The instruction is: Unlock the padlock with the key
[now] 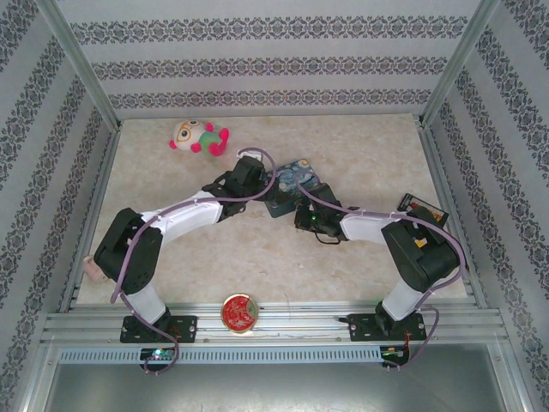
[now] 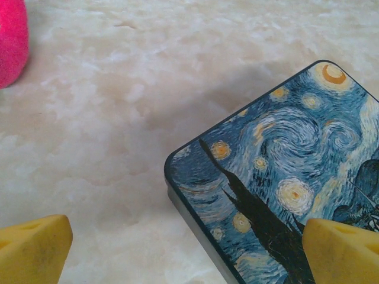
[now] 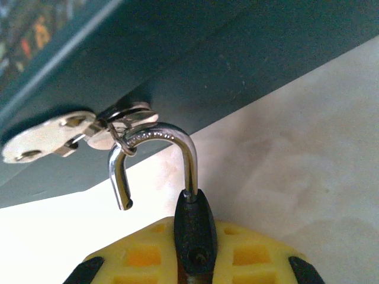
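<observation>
yellow right gripper clamps the padlock; left gripper gapes wide over tin.

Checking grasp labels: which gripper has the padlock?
The right gripper: it is closed on the body of the dark padlock. The left gripper stands wide open at the corner of the blue tin, holding nothing.
</observation>
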Motion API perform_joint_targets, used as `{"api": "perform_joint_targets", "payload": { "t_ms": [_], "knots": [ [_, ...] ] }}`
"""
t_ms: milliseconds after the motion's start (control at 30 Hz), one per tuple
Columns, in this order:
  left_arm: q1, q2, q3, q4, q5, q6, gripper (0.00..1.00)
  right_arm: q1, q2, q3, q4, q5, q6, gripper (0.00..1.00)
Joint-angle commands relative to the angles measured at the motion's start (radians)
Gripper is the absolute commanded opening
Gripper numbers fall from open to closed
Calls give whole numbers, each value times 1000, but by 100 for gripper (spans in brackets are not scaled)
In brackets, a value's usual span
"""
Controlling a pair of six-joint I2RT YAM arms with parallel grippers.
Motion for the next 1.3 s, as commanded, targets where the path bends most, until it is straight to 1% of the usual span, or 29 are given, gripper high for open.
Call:
{"api": "perform_joint_targets", "payload": {
  "t_ms": [0,233,333,600,700,933,1033,1100,1267],
  "knots": [
    [-16,40,30,-45,2,32,99,-24,-31,-32,-9,-22,16,7],
    [-20,83,38,-65,2,36,99,-53,-24,-43,-7,-28,22,13],
    [-20,95,40,-69,2,42,99,-58,-22,-43,-7,-29,26,17],
    [-21,113,45,-85,-4,44,99,-62,-57,-71,-7,-11,36,19],
    [-20,120,50,-101,-16,42,99,-65,-77,-86,-7,-1,43,26],
    [-20,121,49,-111,-24,33,99,-75,-113,-109,-5,7,41,26],
    [-20,119,48,-110,-20,30,99,-77,-112,-108,0,1,37,21],
    [-20,117,48,-110,-20,29,99,-77,-113,-105,5,-2,37,16],
    [-20,118,46,-111,-24,27,99,-77,-122,-105,5,4,38,14]
  ]
}}
